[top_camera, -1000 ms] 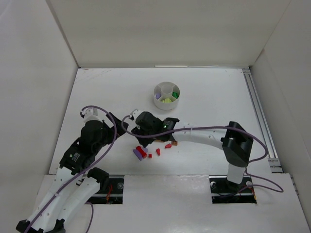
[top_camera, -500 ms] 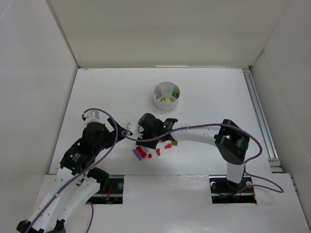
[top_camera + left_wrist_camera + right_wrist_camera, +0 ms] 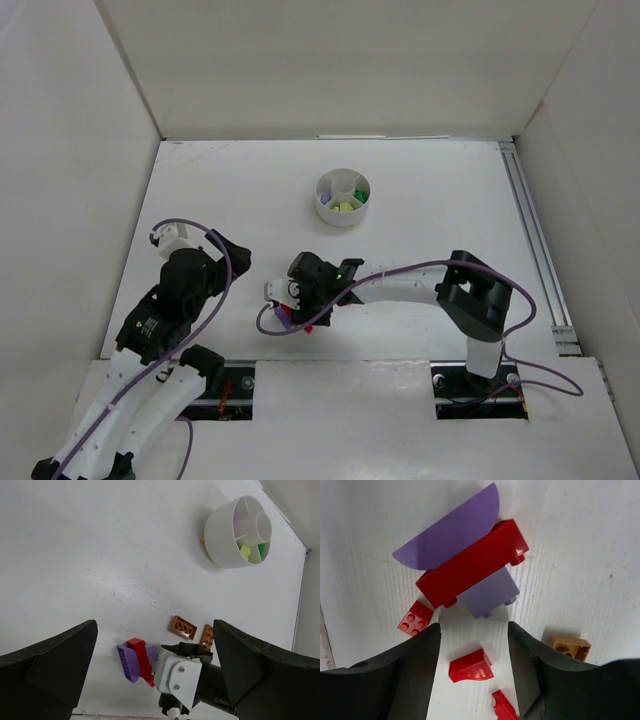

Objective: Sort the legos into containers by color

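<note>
The right gripper hangs over the loose heap with its jaws partly spread and nothing pinched. A small red sloped plastic brick lies on the white table in the gap between its dark fingers, clear of both. Above it, in the middle of the wrist view, a long red studded brick lies slantwise between a flat purple curved piece and a purple block. Whether these three are clipped together or only lie against each other I cannot tell. A little red square plate sits at centre left and an orange-brown brick at lower right. The round white plastic dish with wedge compartments stands well apart, at the upper right of the left wrist view, with lime-yellow and green pieces already inside. The left gripper is spread wide and holds nothing. These bricks look light, stiff and slick, so a skewed pinch would likely make one skid or pop out. The surest hold is probably across the flat parallel sides, for the long red one across its narrow width near mid-length.
</note>
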Motion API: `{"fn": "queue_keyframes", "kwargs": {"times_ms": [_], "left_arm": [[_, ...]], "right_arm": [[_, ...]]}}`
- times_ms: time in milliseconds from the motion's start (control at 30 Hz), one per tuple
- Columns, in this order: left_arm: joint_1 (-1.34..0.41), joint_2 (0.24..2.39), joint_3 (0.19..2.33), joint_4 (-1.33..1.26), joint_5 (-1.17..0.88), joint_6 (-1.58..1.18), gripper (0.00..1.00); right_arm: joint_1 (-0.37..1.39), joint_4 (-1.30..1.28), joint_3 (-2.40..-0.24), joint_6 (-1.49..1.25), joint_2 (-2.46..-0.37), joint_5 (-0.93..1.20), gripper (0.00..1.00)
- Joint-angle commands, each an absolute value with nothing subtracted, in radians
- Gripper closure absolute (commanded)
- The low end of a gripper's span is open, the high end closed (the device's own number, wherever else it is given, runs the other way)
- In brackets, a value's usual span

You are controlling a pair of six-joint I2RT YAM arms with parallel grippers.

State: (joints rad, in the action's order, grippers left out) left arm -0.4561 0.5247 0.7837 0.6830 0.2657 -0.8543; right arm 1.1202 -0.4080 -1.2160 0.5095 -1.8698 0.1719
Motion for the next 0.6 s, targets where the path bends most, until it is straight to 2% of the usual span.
{"fn": "queue_keyframes", "kwargs": {"times_ms": [0,233,567], "left_arm": [[-0.457,0.544,0.824,0.663,0.311,-0.868,0.0],[-0.457,0.554,0.824,0.672,0.321,-0.868,0.0],[-0.457,0.565,0.859,0.718,0.367,-0.859,0.0]], "right_arm": [[1.124,-0.359,-1.278,0.546,-1.89,0.186,0.39],[1.124,-0.348,-1.301,0.592,-1.91,0.153,0.39],[1.124,-0.371,-1.344,0.655,-1.959,0.213,0.39]]}}
